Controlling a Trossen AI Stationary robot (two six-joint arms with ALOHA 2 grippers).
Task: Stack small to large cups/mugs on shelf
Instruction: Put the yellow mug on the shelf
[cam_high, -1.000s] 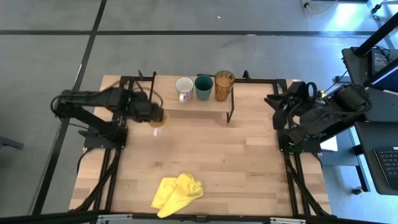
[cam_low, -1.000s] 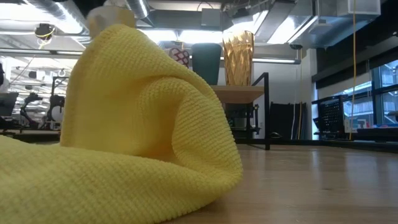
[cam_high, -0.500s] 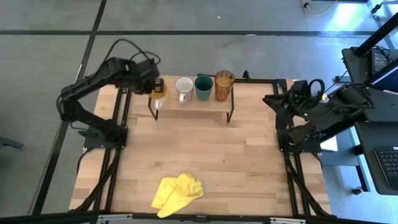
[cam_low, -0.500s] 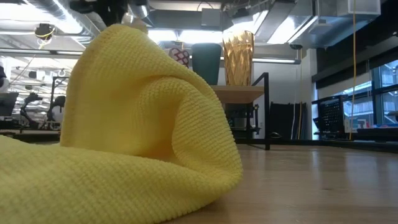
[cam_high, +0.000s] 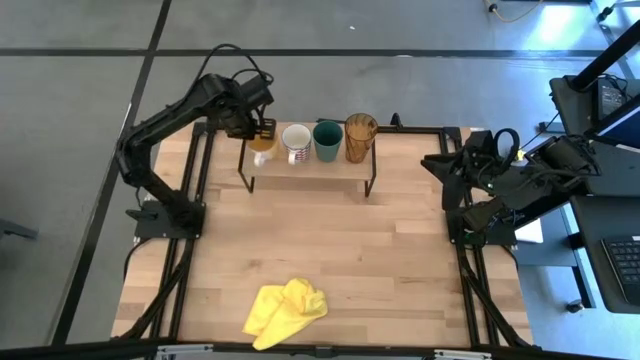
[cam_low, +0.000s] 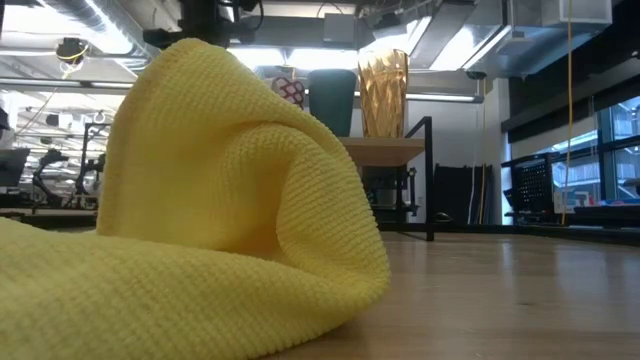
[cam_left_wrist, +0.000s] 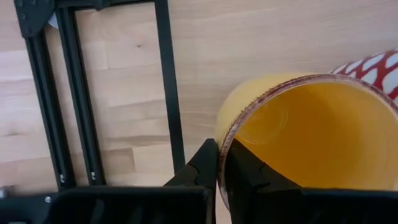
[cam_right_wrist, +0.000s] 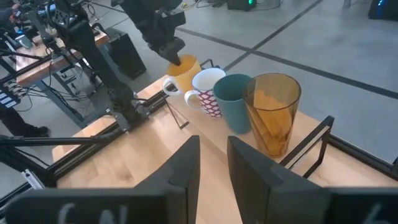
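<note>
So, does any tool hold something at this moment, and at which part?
Yes. The left tool holds the orange mug by its rim, one finger inside and one outside, at the left end of the shelf. The right tool holds nothing.

On the shelf (cam_high: 330, 168), four vessels (cam_high: 312, 142) stand in a row; a cloth (cam_high: 285, 308) lies nearer the table's front.

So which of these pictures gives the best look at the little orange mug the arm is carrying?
The left wrist view: the orange mug fills it, rim pinched by the left gripper. The right wrist view shows it small beside the white mug; the high view shows it tiny; the yellow cloth blocks the low view.
</note>
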